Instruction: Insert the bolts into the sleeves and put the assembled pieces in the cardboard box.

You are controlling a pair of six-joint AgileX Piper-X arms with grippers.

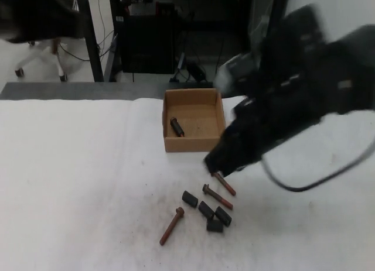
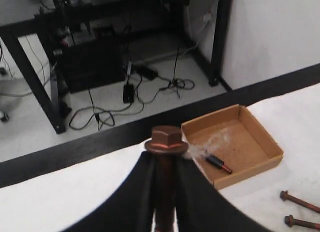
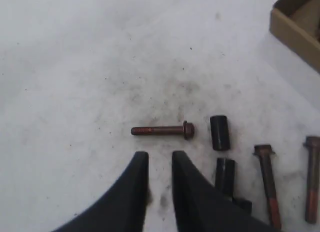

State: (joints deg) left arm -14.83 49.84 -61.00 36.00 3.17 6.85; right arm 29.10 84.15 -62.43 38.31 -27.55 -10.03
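Observation:
My left gripper (image 2: 165,164) is shut on an upright rusty bolt (image 2: 166,140), held in the air short of the cardboard box (image 2: 250,168). An assembled bolt and sleeve (image 1: 176,127) lies inside the box (image 1: 193,145). On the white cloth in front of the box lie three loose bolts (image 1: 171,225) (image 1: 217,196) (image 1: 224,183) and several black sleeves (image 1: 205,210). My right gripper (image 3: 160,159) hovers low over the cloth, its fingers a narrow gap apart with nothing between them. A bolt (image 3: 162,130) and a sleeve (image 3: 219,133) lie just beyond its tips.
The right arm (image 1: 293,89) hangs over the bench's right side, beside the box. A dark blurred arm (image 1: 35,13) sits high at the back left. Dark table frames and cables stand on the floor beyond the bench's far edge (image 2: 75,152).

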